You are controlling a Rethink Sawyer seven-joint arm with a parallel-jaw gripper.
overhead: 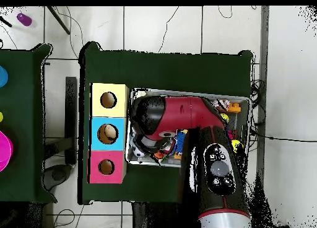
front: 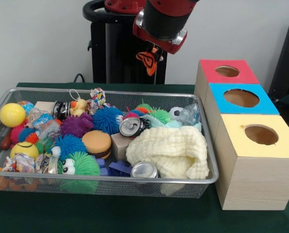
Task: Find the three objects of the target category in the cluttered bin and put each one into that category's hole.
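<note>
Overhead, end effector (front: 149, 59) with striped tiger (front: 149, 60) over bin (front: 134, 93).

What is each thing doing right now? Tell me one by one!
pincer: shut on the tiger, raised high.
tiger: dangling in the air above the bin.
duck: lying in the bin.
bin: crowded with toys.
red hole: open, nothing showing inside.
cream cloth: crumpled in the bin.

Front view low — overhead straight down
</note>
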